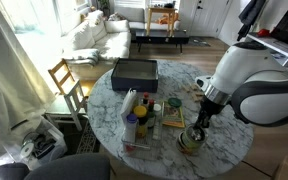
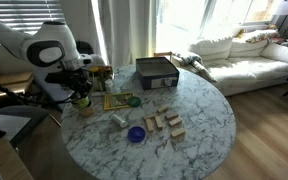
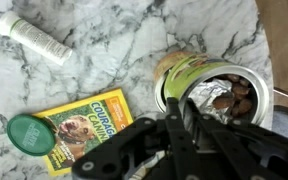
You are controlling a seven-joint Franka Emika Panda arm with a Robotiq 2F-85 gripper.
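Note:
My gripper (image 3: 179,108) is nearly shut, its black fingers a small gap apart right at the near rim of an open can (image 3: 189,72) with a green label. The can is lined with crumpled foil and holds brown nuts (image 3: 240,100). Whether the fingertips pinch the foil cannot be told. Left of the can lie a yellow booklet (image 3: 89,125), a green lid (image 3: 29,133) and a white tube (image 3: 34,38). In both exterior views the gripper (image 1: 200,118) (image 2: 80,90) hangs straight over the can (image 1: 192,141) (image 2: 82,105) near the edge of the round marble table (image 1: 219,150) (image 2: 204,125).
A black box (image 1: 134,72) (image 2: 156,72) sits at the table's far side. Bottles and an orange item (image 1: 136,115) stand in an exterior view; wooden blocks (image 2: 164,123) and a blue dish (image 2: 136,134) lie mid-table. A wooden chair (image 1: 66,80) and sofa (image 2: 244,55) stand nearby.

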